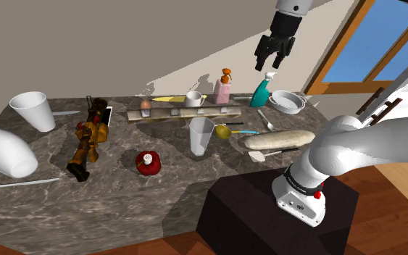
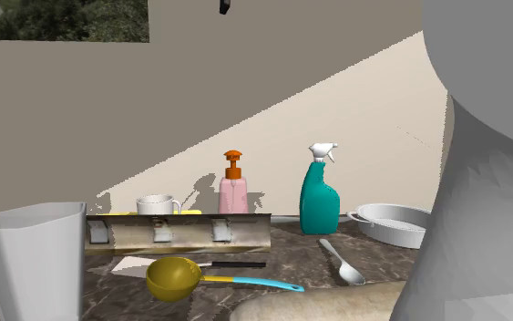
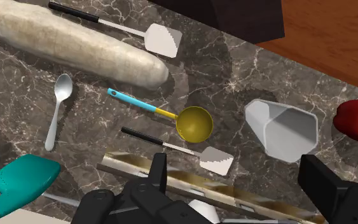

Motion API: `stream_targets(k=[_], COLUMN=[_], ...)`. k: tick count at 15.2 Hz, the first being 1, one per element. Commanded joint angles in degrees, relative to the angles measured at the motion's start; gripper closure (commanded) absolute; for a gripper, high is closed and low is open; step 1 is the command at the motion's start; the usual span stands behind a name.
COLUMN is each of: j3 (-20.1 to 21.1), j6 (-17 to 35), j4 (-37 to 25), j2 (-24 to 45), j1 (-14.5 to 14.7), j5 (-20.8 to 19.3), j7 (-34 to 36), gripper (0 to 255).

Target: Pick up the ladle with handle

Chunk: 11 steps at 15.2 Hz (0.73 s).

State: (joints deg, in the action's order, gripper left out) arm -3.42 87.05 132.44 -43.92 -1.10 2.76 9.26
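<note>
Fingers of the black gripper [image 1: 267, 64] stand wide apart with nothing between them. In the shoulder view the gripper hangs high above the far end of the dark marbled desk [image 1: 122, 195], over the teal spray bottle [image 1: 261, 92] and the white pan [image 1: 288, 101].

The ladle [image 1: 232, 132] lies flat on the desk. It has a yellow bowl and a handle that is yellow near the bowl and blue toward its end. In the shoulder view the bowl lies just beside the base of an upright grey tumbler [image 1: 201, 135], and the handle points toward that view's right, running above a long pale bread loaf [image 1: 280, 139].

In the wrist view the ladle [image 3: 165, 112] lies ahead of the open fingers and apart from them. The loaf [image 3: 75, 41] is beyond its handle, and a metal spoon [image 3: 56, 111] lies off the handle's blue end. A black-handled spatula [image 3: 184, 149] lies between the ladle and the gripper, close to the ladle's bowl. The tumbler [image 3: 282, 127] is on the far side of the bowl from the spoon.

In the second exterior view the ladle [image 2: 209, 278] lies in front of a long rack [image 2: 177, 231]. Behind the rack are a white mug [image 2: 157, 204], a pink soap dispenser [image 2: 233, 187] with an orange pump, and the spray bottle [image 2: 319, 191].
</note>
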Motion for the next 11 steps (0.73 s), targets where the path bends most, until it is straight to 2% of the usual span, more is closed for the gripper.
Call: stream_targets(k=[1,11], j3=[0.0,-4.8], j6=[0.0,21.0], j4=[0.0,22.0], j2=[0.0,-4.4], j1=[0.0,4.7], j5=[0.0,-7.7], j7=[0.0,-20.7], gripper=[0,0])
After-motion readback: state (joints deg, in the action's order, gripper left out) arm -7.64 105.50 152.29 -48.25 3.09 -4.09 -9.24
